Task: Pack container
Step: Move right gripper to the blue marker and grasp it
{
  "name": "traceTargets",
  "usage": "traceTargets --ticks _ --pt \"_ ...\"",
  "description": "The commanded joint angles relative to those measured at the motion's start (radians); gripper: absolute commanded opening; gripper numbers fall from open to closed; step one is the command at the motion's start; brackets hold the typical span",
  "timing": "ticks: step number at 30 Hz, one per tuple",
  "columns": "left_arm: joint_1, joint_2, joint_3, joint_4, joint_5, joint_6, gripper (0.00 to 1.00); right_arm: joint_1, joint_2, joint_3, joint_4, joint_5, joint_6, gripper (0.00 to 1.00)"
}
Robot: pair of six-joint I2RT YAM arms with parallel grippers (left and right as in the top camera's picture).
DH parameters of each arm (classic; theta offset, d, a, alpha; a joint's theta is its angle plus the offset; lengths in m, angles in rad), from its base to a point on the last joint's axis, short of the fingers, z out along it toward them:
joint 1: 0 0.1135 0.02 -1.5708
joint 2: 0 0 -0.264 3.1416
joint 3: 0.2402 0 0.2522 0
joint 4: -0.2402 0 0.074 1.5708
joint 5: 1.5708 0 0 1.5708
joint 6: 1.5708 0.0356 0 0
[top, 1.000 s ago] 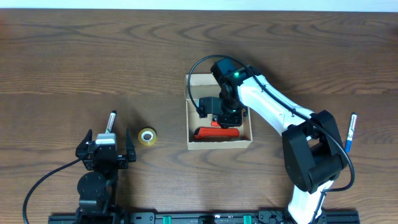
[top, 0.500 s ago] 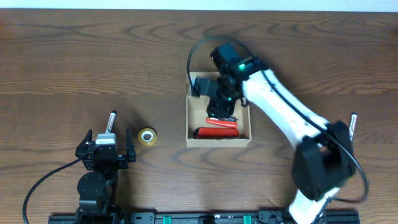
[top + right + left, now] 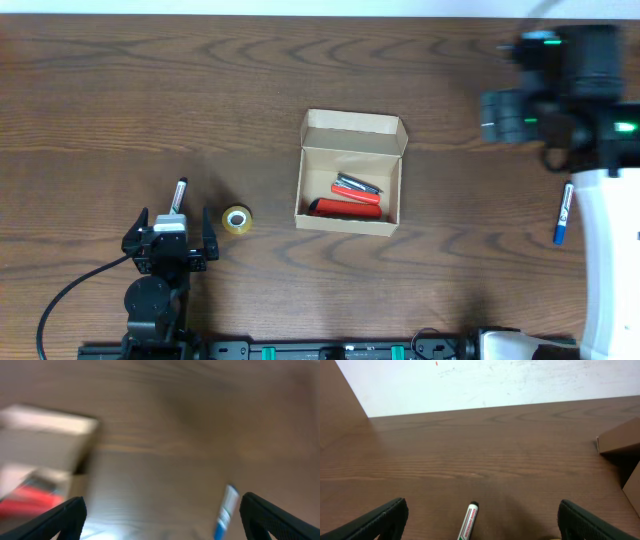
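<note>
The cardboard box [image 3: 350, 170] sits open at the centre of the tabletop [image 3: 150, 100], lid flap [image 3: 352, 125] at 12 o'clock, with a red item [image 3: 345, 211] and a grey pen-like piece [image 3: 357, 188] inside. My right tool [image 3: 162, 505], blurred at 2 o'clock, is spread and empty. My left tool [image 3: 172, 228] at 8 o'clock gapes too, with a black marker [image 3: 179, 194] just ahead and a tape roll [image 3: 236, 219] beside it.

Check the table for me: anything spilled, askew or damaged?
Nothing stands out. The container sits open, items lying inside it; the tape roll, black marker and blue pen lie flat on the table outside.
</note>
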Motion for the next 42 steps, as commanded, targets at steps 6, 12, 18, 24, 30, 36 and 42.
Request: traceTargets --ticks 6,12,18,24,30,36,42 --pt "0.003 -0.006 -0.028 -0.010 -0.003 -0.012 0.95 -0.433 0.045 -0.021 -0.007 -0.031 0.033 0.97" --pt "0.003 -0.006 -0.028 -0.010 -0.003 -0.012 0.95 -0.627 0.185 -0.026 0.003 -0.121 0.064 0.97" --pt "0.003 -0.006 -0.028 -0.010 -0.003 -0.012 0.95 -0.664 0.323 -0.046 -0.002 -0.121 0.105 0.93" --pt "0.003 -0.006 -0.028 -0.010 -0.003 -0.012 0.95 -0.660 0.351 -0.232 0.116 -0.228 0.058 0.94" --pt "0.003 -0.006 -0.028 -0.010 -0.003 -0.012 0.95 -0.659 0.351 -0.415 0.251 -0.248 -0.005 0.95" --pt "0.003 -0.006 -0.028 -0.010 -0.003 -0.012 0.95 -0.660 0.351 -0.505 0.367 -0.248 -0.004 0.95" --pt "0.003 -0.006 -0.028 -0.010 -0.003 -0.012 0.95 -0.658 0.354 -0.547 0.460 -0.248 -0.004 0.95"
